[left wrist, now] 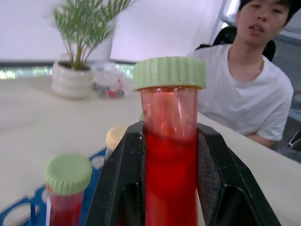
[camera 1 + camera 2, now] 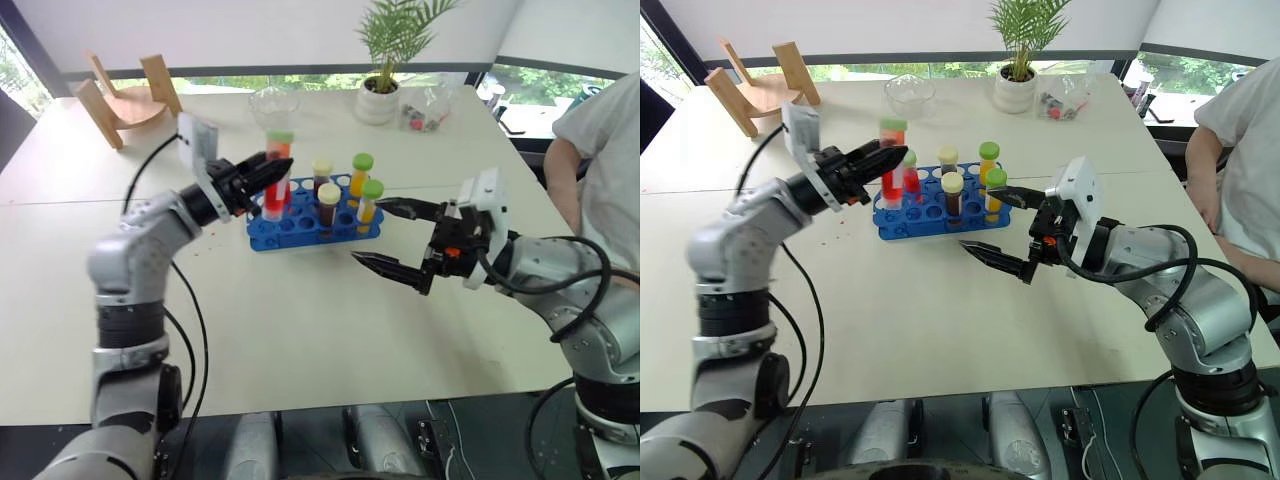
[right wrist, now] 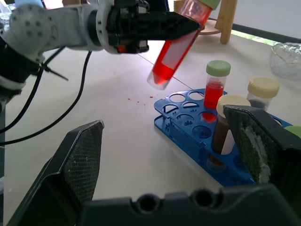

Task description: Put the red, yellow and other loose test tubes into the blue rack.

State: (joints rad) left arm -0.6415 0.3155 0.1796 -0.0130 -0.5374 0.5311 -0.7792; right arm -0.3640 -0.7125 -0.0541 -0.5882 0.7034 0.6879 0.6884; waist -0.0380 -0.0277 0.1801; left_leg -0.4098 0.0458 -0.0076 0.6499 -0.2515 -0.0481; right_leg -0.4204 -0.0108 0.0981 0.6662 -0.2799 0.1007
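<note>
While clamped in left pincer [image 2: 268, 172], red tube [image 2: 277, 175] above blue rack [image 2: 300, 232].

— What sort of place is this?

— A bright office or meeting room turned test bench: a wide white table [image 2: 300, 330] beneath a run of windows [image 2: 300, 78] with greenery outside.

— What shows it?

— A potted plant [image 2: 385, 60], a glass bowl [image 2: 273, 103] and a wooden stand [image 2: 125, 95] sit along the far edge, a blue rack [image 2: 310, 225] of capped tubes at centre, and a person in a white T-shirt [image 1: 244, 94] seated at the side.
</note>
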